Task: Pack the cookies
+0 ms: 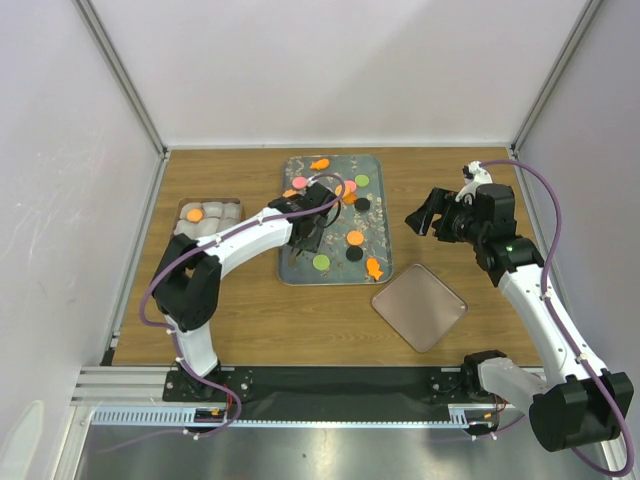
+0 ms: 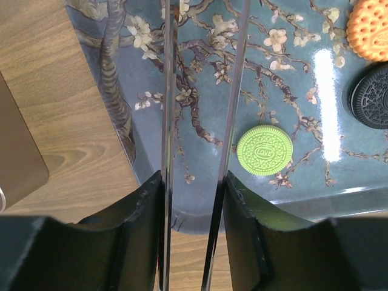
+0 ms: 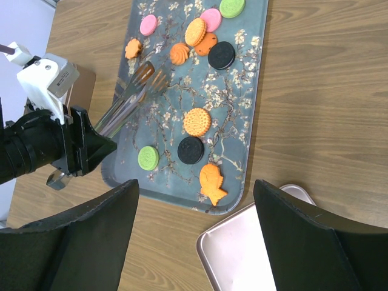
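The cookies lie scattered on a floral blue tray (image 1: 290, 272): a green disc (image 1: 321, 262), a black one (image 1: 354, 254), an orange one (image 1: 355, 238) and an orange fish (image 1: 373, 268), with several more at the far end. My left gripper (image 1: 306, 240) hangs over the tray's near left corner, shut on metal tongs (image 3: 130, 91). Both blades (image 2: 167, 91) run between its fingers (image 2: 139, 206), left of the green cookie (image 2: 264, 150), and nothing is between them. My right gripper (image 1: 425, 215) hovers open and empty right of the tray.
A box (image 1: 228, 212) left of the tray holds an orange cookie (image 1: 195, 213) and pale empty compartments. A flat pinkish lid (image 1: 419, 305) lies near the tray's right front corner. White walls and metal posts enclose the wooden table (image 1: 250, 320).
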{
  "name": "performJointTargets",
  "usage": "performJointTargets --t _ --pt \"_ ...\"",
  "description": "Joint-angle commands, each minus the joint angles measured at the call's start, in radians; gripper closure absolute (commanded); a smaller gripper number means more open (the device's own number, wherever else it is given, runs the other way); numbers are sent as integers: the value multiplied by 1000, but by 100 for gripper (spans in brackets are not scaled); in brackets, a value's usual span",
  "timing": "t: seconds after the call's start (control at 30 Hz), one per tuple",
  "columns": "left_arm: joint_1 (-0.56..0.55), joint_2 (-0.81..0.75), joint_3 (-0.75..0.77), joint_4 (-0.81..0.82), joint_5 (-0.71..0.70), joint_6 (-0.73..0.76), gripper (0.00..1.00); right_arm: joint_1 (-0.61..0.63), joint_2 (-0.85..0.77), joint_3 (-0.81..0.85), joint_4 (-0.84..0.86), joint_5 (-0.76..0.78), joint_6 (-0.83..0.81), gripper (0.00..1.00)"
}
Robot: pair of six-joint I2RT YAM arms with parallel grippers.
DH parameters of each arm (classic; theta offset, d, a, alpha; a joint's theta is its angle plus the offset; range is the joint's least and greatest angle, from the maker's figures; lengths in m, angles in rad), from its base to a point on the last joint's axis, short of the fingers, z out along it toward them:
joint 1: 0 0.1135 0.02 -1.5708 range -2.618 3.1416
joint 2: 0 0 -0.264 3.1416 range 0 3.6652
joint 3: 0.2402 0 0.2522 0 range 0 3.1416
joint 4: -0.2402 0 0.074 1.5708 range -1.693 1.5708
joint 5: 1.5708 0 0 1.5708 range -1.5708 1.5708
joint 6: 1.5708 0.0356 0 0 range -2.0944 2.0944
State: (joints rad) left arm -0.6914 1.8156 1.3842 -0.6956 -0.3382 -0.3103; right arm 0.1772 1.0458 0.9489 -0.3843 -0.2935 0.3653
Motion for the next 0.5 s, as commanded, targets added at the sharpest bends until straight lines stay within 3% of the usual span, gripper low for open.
performJointTargets --t 0.0,0.47 --pt "-10 4 52 2 -21 23 56 -1 -9 11 19 8 -8 17" --pt "-3 -78 95 -22 -42 28 59 -2 -9 10 19 10 -9 17"
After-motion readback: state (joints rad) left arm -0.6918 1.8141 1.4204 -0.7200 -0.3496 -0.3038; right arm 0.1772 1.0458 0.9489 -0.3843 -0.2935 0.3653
